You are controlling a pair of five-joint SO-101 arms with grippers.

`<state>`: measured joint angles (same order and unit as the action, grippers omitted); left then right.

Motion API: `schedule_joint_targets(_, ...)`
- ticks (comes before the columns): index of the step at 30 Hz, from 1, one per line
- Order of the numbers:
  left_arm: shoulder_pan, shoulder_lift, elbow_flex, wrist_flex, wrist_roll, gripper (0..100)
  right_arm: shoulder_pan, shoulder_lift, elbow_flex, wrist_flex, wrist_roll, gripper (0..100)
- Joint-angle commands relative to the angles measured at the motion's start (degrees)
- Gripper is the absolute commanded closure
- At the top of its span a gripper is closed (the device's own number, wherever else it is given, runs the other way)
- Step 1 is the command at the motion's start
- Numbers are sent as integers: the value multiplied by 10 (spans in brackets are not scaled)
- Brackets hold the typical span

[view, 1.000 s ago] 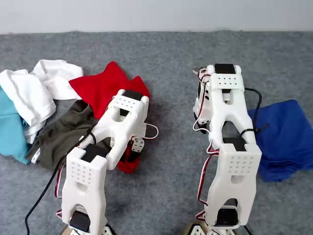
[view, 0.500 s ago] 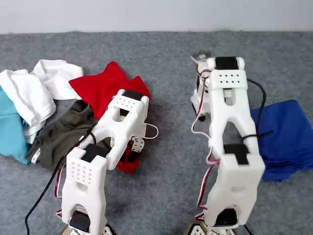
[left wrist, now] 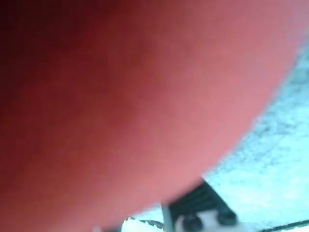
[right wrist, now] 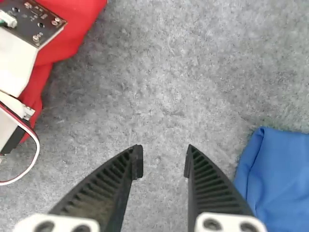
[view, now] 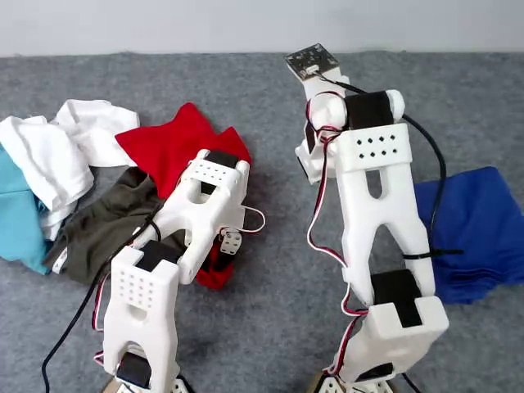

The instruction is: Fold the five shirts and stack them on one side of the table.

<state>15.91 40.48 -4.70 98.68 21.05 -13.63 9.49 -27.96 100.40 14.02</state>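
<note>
Right claw (right wrist: 163, 162) open over table (right wrist: 193, 72) near blue shirt (right wrist: 275, 179); left claw (view: 221, 254) against red shirt (view: 176, 143), grip unclear.

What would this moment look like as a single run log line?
left arm: over red shirt | right end effector: open, over grey table | blue shirt: folded, right side | white shirt, olive shirt, teal shirt: heaped left

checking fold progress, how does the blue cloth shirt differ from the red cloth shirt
The blue cloth shirt is folded flat with layered edges; the red cloth shirt lies unfolded and rumpled. The blue one lies alone on one side of the table; the red one touches the olive shirt and sits by the white shirts on the other. Both rest on the grey carpet.
</note>
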Motion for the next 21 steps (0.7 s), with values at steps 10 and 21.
schedule_joint_targets(10,-33,55,15,18,6,987,-2,-29,-3,22,6,843)
schedule_joint_targets(21,-43,54,11,18,3,987,-2,-29,-2,22,6,843)
